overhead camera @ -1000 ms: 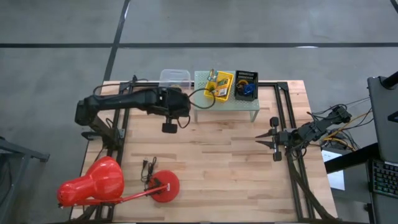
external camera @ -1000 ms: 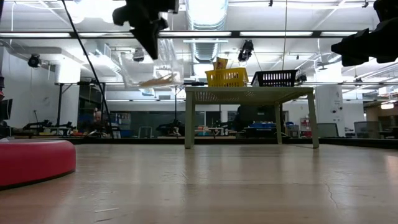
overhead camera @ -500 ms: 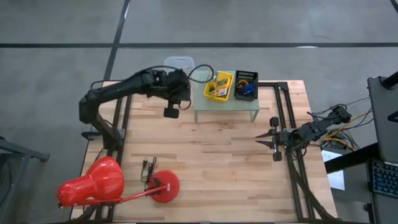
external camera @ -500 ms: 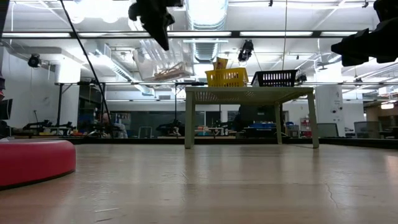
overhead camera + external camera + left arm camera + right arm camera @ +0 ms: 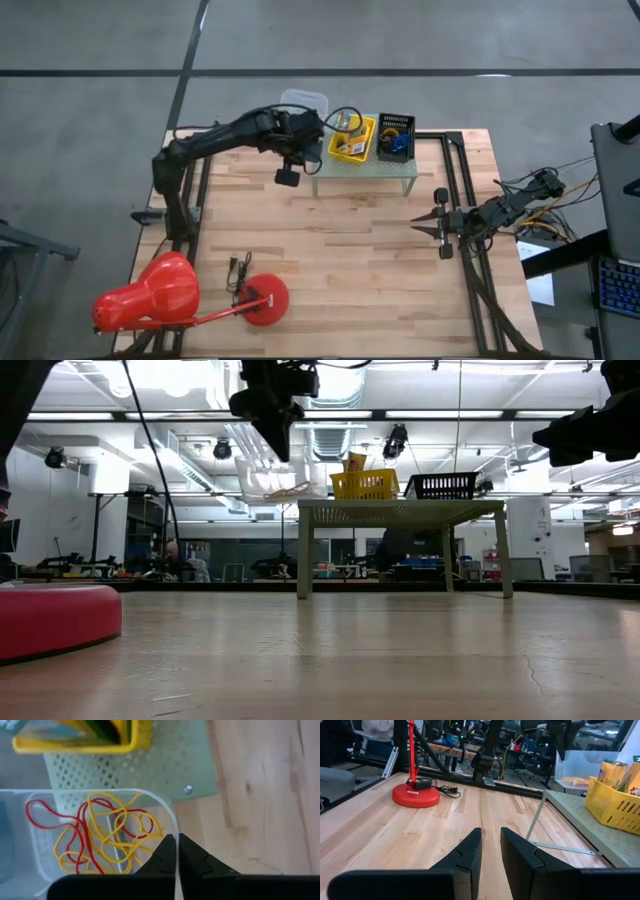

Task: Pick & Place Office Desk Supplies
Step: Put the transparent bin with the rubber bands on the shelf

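Two baskets (image 5: 353, 138) sit on the shelf (image 5: 362, 164) at the desk's (image 5: 350, 260) back, with the lamp (image 5: 150, 295) at the front left.

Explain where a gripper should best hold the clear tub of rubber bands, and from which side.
Pinch the thin upright wall at the rim of the clear tub, from above, as the left gripper does now; the open top exposes that edge, and the tub looks too wide to span.

Grey floor (image 5: 90, 60), ceiling strip lights (image 5: 420, 414), wooden table (image 5: 340, 260).
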Tool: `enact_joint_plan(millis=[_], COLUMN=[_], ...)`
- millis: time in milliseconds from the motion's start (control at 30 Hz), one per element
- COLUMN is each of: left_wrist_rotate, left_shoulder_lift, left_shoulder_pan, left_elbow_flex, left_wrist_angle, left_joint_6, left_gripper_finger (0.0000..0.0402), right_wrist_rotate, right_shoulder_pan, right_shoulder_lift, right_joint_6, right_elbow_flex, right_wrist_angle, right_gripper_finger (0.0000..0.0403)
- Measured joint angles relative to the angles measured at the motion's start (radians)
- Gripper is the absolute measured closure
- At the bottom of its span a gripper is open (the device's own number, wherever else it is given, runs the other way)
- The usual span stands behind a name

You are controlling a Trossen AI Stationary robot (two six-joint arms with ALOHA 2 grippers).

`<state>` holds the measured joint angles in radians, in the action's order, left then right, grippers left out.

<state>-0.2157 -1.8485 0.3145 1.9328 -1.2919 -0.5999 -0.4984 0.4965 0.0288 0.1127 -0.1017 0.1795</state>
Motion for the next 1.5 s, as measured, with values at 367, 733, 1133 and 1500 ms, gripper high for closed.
enact_joint_plan(millis=[367, 733, 1133, 1500], left_wrist_rotate=[0.05, 0.093, 0.18, 0.209], left_shoulder_lift=[-0.022, -0.022, -0.034, -0.034], left_shoulder_pan=[0.001, -0.025, -0.035, -0.047], left_elbow_flex=[0.019, 0.019, 0.018, 0.018], left_wrist_angle=[0.011, 0.077, 0.105, 0.16], left_joint_6=[-0.059, -0.018, 0.078, 0.085], left_gripper_finger=[0.0399, 0.0399, 0.0399, 0.0399], right_wrist_rotate=[0.0, 0.0, 0.0, 0.0], right_shoulder_pan=[0.001, 0.001, 0.001, 0.001], right_shoulder_lift=[0.0, 0.0, 0.0, 0.0], right_joint_6=[0.0, 0.0, 0.0, 0.0], right_elbow_flex=[0.0, 0.0, 0.0, 0.0], right_wrist_angle=[0.0, 0.0, 0.0, 0.0], right_gripper_finger=[0.0335, 0.0335, 0.0335, 0.0335])
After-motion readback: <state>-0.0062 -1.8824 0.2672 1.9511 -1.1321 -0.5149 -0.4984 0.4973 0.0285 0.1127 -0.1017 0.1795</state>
